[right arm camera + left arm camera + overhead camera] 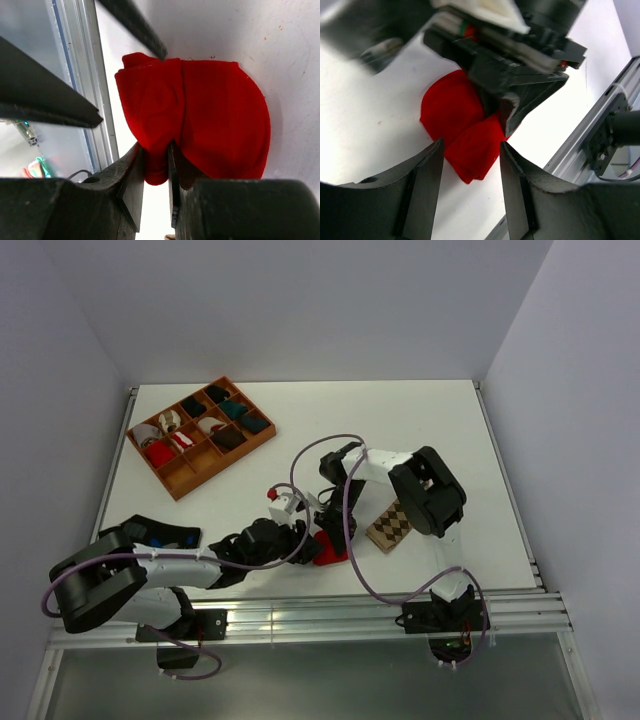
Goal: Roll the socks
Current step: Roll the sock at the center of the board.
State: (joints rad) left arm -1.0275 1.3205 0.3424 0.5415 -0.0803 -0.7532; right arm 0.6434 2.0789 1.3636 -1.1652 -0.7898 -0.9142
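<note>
The red sock [330,551] lies folded on the white table near the front edge; its patch is hidden. My right gripper [157,165] is shut on a fold of the red sock [200,120]. My left gripper [470,165] is open, its fingers either side of the sock's near end [470,150] without gripping it. In the top view the left gripper [300,540] sits just left of the sock and the right gripper [330,530] right above it. The argyle sock [391,526] lies flat to the right, partly under the right arm.
A wooden compartment tray [172,476] holding several sock rolls stands at the back left. A dark sock [165,533] lies at the left near my left arm. The aluminium rail [330,615] runs along the front edge, close to the red sock.
</note>
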